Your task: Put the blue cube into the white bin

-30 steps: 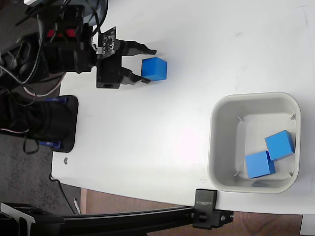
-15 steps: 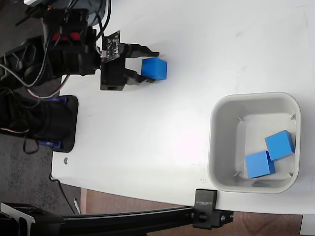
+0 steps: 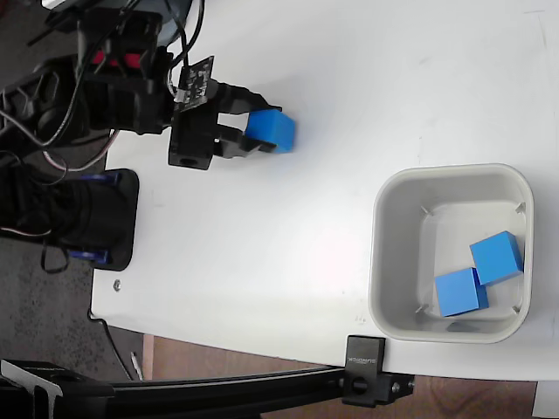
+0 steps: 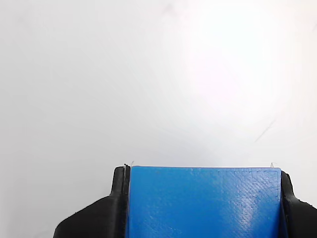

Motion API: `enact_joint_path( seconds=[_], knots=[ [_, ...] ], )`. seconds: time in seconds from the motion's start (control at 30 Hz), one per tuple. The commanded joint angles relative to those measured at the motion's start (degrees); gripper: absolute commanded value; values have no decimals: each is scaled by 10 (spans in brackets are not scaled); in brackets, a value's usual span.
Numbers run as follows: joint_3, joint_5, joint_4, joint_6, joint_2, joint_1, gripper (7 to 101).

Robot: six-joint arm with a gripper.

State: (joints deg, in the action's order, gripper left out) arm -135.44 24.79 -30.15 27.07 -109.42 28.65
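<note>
The gripper is squeezed tight on the blue cube. In the wrist view, one black finger presses on the left side of the cube and the other presses on the right side. The cube fills the space between them.

In the fixed view, the cube sits near the left edge of the white worktop, toward the top left corner. I cannot tell if it is touching the top or lifted a bit. The black arm with its red parts and wires reaches in from the left edge.

The white bin is well apart from the held cube, down by the bottom right corner of the worktop. Two more blue cubes lie inside it. One cube is by the right wall of the bin. The other cube is just beside it, closer to the bottom wall, and their corners touch.

The worktop between the gripper and the bin is bare and white. A black clamp grips the bottom edge of the worktop, just below the bin. A flat black block sits past the left edge, below the arm.
</note>
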Motion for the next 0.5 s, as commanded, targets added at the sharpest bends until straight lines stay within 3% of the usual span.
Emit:
enact_joint_path(
  seconds=[0.03, 0.2, 0.5],
  knots=[
    [86, -33, 5, -63, -75, -76, 78],
    [184, -72, 15, -128, -10, -168, 78],
    [272, -239, 158, -171, 116, -345, 113]
  ],
)
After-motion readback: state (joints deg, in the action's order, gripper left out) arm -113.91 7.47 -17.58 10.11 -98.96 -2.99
